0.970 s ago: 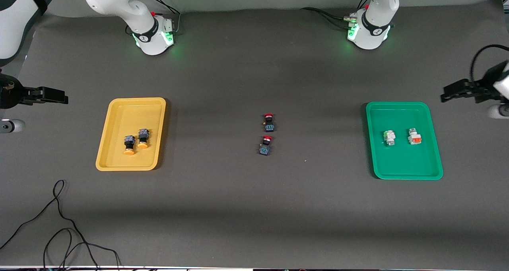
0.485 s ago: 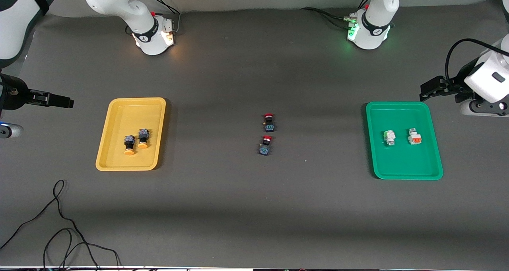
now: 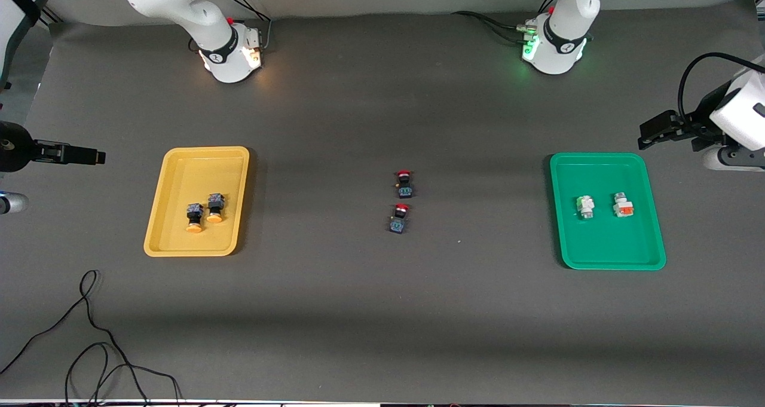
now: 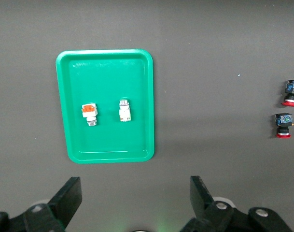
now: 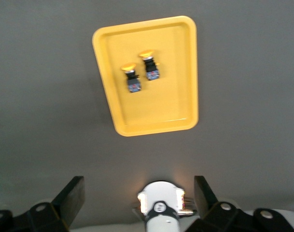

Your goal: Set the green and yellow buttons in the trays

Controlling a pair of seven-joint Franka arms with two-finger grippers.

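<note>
Yellow tray (image 3: 179,156): two yellow buttons (image 3: 203,211).
Green tray (image 3: 603,260): green button (image 3: 585,206), orange button (image 3: 623,205).
Left gripper (image 4: 134,203): spread, empty, above table by green tray.
Right gripper (image 5: 137,198): spread, empty, by yellow tray.
Risk: grabbing the red buttons (image 3: 402,201) mid-table by mistake.

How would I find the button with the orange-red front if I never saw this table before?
Look for the green tray toward the left arm's end of the table. Two small white-and-silver buttons lie inside it, side by side but apart. The orange-red-faced button is the one nearer the tray's outer long edge; its neighbour, the green-faced button, shows green instead.
</note>
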